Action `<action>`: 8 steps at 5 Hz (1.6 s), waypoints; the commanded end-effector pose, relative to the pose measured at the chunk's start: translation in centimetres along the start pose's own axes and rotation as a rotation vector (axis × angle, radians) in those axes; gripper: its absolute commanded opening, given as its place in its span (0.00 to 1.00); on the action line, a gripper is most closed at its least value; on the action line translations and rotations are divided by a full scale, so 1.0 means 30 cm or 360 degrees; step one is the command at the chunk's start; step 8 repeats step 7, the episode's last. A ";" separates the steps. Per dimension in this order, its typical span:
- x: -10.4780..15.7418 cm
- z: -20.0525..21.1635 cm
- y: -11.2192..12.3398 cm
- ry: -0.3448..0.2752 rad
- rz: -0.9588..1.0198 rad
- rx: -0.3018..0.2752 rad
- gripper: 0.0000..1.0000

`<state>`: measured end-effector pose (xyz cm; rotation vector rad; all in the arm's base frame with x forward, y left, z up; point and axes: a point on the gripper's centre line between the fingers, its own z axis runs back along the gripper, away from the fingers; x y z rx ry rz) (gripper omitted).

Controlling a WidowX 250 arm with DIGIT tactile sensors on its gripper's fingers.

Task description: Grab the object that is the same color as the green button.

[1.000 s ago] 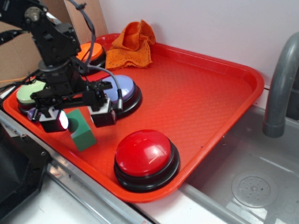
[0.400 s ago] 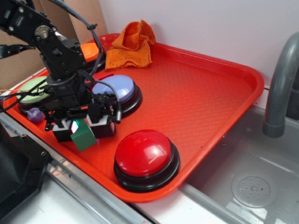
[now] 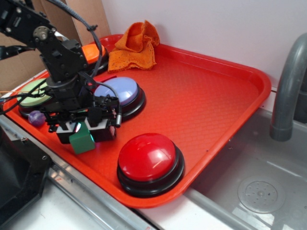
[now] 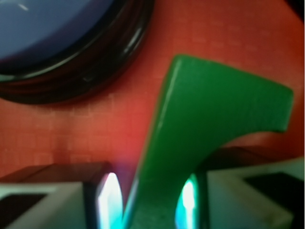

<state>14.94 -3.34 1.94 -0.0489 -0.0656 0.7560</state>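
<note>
Since a second ago I've dropped the gripper (image 3: 81, 130) down and pinched in: jaws were wide around the green arch block (image 3: 81, 142), now they sit close against both its sides, apparently gripping. Grasp looks made; lift not yet done. The block sits at 7 o'clock on the red tray (image 3: 249, 76). Also in the tray: green button (image 3: 33, 93) at 9, lavender button (image 3: 120, 91), red button (image 3: 147, 157), orange button (image 3: 93, 50), purple ball (image 3: 36, 117), orange cloth (image 3: 136, 43).
</note>
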 end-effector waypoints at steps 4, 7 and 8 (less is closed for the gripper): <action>0.153 0.458 -0.124 -0.0054 -0.0987 -0.0055 0.00; 0.174 0.524 -0.124 -0.0127 -0.1115 0.0030 0.00; 0.174 0.524 -0.124 -0.0127 -0.1115 0.0030 0.00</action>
